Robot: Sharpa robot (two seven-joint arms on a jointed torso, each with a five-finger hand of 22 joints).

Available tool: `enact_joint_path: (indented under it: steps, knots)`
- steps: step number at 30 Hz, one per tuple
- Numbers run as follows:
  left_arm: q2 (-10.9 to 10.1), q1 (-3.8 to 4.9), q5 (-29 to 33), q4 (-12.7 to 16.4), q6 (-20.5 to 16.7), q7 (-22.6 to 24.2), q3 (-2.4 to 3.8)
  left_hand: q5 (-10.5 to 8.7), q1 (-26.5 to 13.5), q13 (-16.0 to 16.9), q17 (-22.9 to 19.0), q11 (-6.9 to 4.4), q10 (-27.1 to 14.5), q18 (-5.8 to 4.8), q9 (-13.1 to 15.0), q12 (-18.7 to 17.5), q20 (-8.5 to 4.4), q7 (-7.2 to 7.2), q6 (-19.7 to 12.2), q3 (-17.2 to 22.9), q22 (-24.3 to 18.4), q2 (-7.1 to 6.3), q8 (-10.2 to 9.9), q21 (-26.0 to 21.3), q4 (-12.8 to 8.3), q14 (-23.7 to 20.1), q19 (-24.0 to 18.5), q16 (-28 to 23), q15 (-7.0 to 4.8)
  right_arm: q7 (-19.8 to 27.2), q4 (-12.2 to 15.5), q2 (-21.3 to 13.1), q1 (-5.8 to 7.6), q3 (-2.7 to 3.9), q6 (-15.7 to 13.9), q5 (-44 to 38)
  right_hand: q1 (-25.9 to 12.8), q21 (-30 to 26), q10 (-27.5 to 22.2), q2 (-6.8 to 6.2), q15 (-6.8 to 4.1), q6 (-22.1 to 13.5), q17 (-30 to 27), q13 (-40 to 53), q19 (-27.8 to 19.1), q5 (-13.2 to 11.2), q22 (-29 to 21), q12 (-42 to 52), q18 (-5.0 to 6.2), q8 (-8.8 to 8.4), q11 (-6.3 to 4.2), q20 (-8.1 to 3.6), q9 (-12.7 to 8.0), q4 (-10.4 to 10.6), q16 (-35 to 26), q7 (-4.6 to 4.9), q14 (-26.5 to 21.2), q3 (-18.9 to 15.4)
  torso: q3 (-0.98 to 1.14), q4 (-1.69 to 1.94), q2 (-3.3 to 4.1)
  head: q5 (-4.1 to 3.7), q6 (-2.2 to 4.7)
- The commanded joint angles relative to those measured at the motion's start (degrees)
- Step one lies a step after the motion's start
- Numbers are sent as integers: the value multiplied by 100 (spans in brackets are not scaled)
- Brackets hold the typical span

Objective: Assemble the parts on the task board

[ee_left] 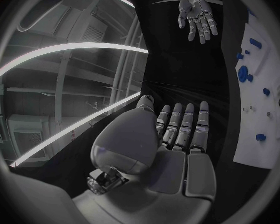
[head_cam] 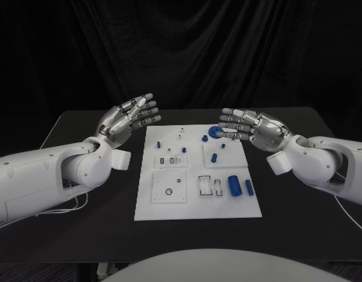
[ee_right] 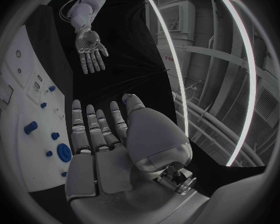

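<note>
**Over the board's far end, both hands wait empty**

Above the black surface (head_cam: pixel 79 126), the left hand (head_cam: pixel 130 117) and right hand (head_cam: pixel 253 127) hover with fingers spread, holding nothing, fingertips turned toward each other across the far end of the white board (head_cam: pixel 196 208). No piece looks picked up yet, so assembly seems to be at its start. Blue parts lie scattered on the board: a round blue disc (head_cam: pixel 215 131) just beside the right hand's fingertips, two blue cylinders (head_cam: pixel 234 185) nearer the robot, small pegs (head_cam: pixel 215 157) between. The next move likely calls for lowering the right hand onto the disc. Nothing blocks either hand.
</note>
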Motion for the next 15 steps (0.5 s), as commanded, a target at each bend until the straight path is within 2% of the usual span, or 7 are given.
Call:
enact_joint_path:
  steps: [1,6,7,9,10,11,15]
  knots:
    - [-115,-2,-232,112,-31,875,4,57,93,-4,8,30,41,-30,8,61,-1,25,66,44,-11,-15,34,33,-6,81,56,63,20,-97,31,-60,57,3,94,-270,99,72,115,-25,-10,99,95,105,290,29,8,312,43,188,21,-8,70,-123,190,23,175,87,-52,55,205,-12,27]
    - [-390,2,-211,359,-77,952,4,121,149,-6,9,92,58,-75,13,112,3,85,168,79,-17,-44,58,51,-8,128,115,112,61,-108,4,-129,242,3,-95,-631,323,231,259,-121,-20,78,341,333,858,5,36,897,62,649,53,-38,222,-353,675,93,538,358,-76,60,330,27,23]
    - [-435,3,-168,403,-85,961,4,133,162,-5,9,102,63,-84,14,123,2,98,185,95,-18,-35,62,55,-8,137,127,120,63,-123,-11,-129,288,3,-134,-758,422,614,379,-191,-82,9,564,457,1541,-37,198,1185,-23,817,49,-271,272,-457,1105,117,939,476,-81,59,375,37,40]
    - [-541,5,6,509,-72,975,4,210,198,3,13,44,110,-80,31,201,-11,201,378,149,-24,-22,122,72,-1,199,181,178,2,-204,-35,-125,413,3,-248,-1110,566,1350,846,-264,-302,94,887,624,2464,-178,559,1574,49,997,-46,-516,328,-594,1737,156,1656,598,-87,57,401,62,26]
    - [-569,5,54,537,-63,977,4,233,204,4,13,33,121,-75,35,222,-14,230,418,162,-28,-22,135,72,1,208,188,191,0,-242,-40,-122,458,3,-285,-1221,566,1350,846,-264,-302,94,887,624,2464,-178,559,1574,49,997,-46,-516,328,-594,1737,156,1656,598,-88,57,405,68,21]
    - [-612,6,109,578,-49,983,4,242,207,3,13,35,120,-74,35,226,-14,238,424,167,-30,-21,136,71,1,209,190,193,0,-320,-47,-113,539,3,-349,-1411,600,1694,1174,-305,-413,180,1050,696,2701,-352,749,1752,45,1126,-133,-622,361,-609,2026,136,1972,677,-94,57,438,78,28]
    - [-759,7,61,690,12,1026,4,314,246,-2,7,61,101,-73,28,247,-16,264,415,216,-45,-4,128,55,-4,189,176,200,1,-664,-83,-32,874,3,-692,-2162,724,2639,2129,-503,-629,679,1332,729,2843,-355,1349,1905,38,1474,-335,-807,415,-728,2426,279,2525,1009,-111,57,523,106,69]
